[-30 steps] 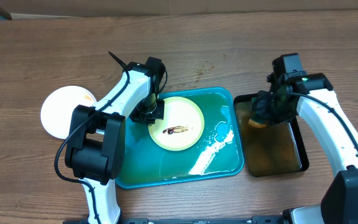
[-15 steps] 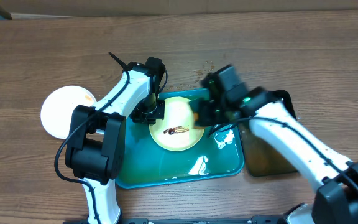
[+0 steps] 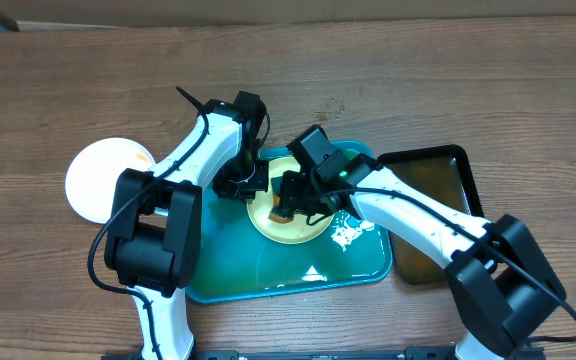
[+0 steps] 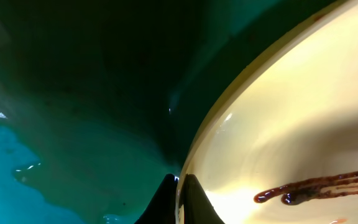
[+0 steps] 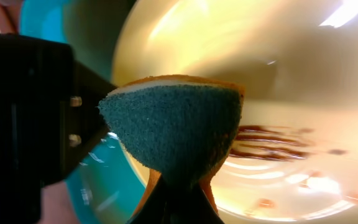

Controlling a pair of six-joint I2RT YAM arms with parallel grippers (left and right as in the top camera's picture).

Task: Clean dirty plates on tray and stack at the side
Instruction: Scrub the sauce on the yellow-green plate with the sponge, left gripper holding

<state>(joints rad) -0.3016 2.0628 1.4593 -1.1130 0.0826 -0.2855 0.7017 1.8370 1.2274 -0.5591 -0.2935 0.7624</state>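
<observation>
A pale green plate (image 3: 293, 225) with a dark brown smear (image 4: 319, 188) lies in the teal tray (image 3: 268, 270). My left gripper (image 3: 245, 182) is shut on the plate's left rim (image 4: 194, 155). My right gripper (image 3: 290, 198) is shut on an orange sponge with a green scrub face (image 5: 176, 134) and holds it just over the plate's middle, beside the smear (image 5: 269, 142). A white plate (image 3: 96, 178) lies on the table left of the tray.
A black tray (image 3: 438, 215) with brownish liquid stands right of the teal tray. White glare shows on the teal tray's right part. The table top runs on below the tray.
My right arm has swung left from the black tray, carrying the sponge, and now sits over the pale green plate. My left gripper has stayed on the plate's rim.
</observation>
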